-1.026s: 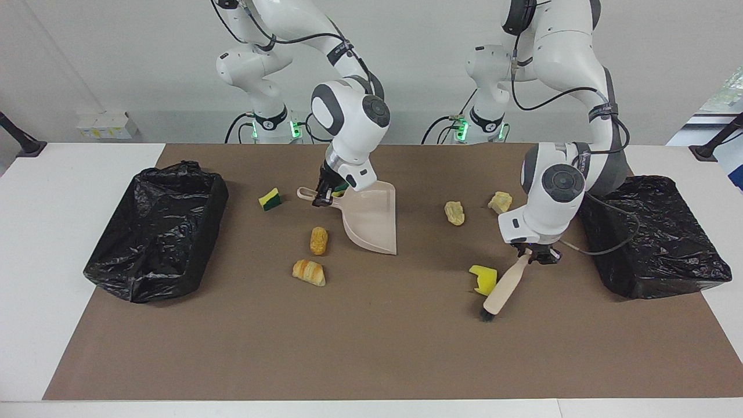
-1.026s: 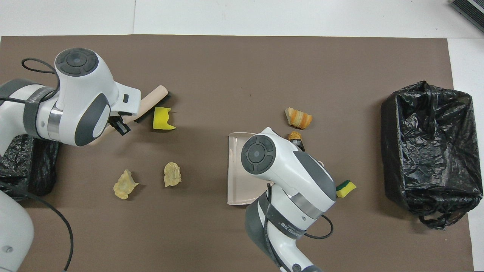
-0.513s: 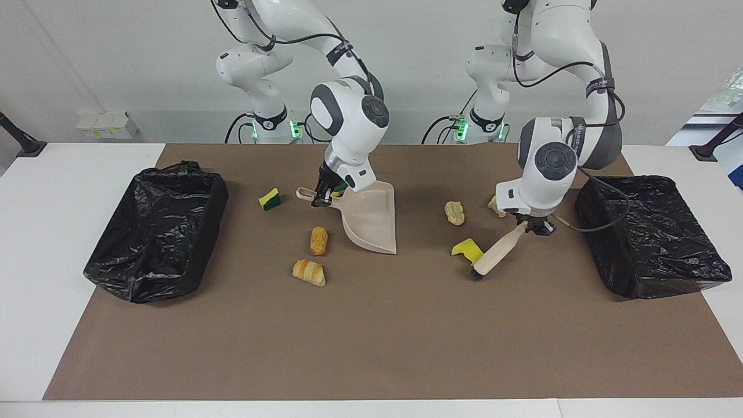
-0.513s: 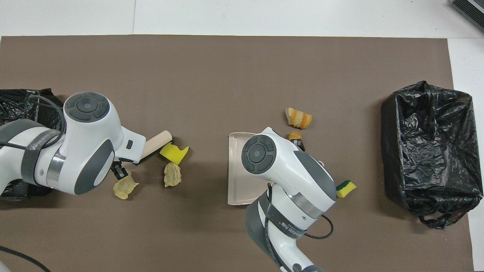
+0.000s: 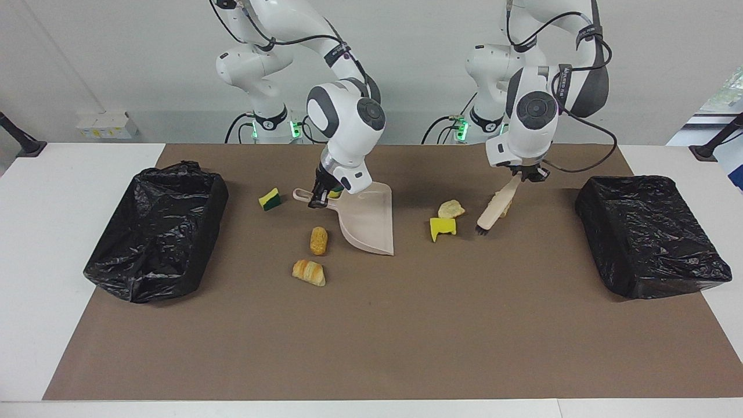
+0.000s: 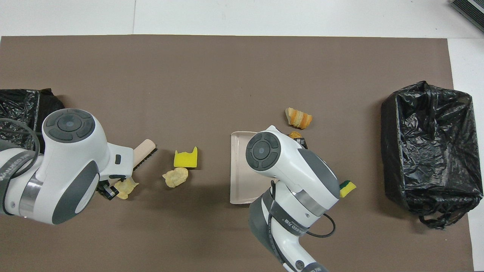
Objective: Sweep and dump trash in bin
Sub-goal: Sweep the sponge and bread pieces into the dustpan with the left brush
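Looking across the tabletop [image 5: 69, 244], I see wide bare brown mat [image 5: 406, 337] on the side away from the robots. My left hand [image 5: 525, 173], tilted down, is clamped on the brush [image 5: 494, 210], bristles beside the yellow scrap [image 5: 442, 227] and cream lump [image 5: 450, 209]. My right hand [image 5: 320, 197] grips the dustpan [image 5: 364, 223] handle, pan edge near them.

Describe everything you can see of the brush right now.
The brush has a pale wooden handle and short dark bristles. The left claw, shut on the handle's top, holds it slanted, bristle end down at the brown mat, beside a pale cream lump and a yellow sponge chunk, touching neither.
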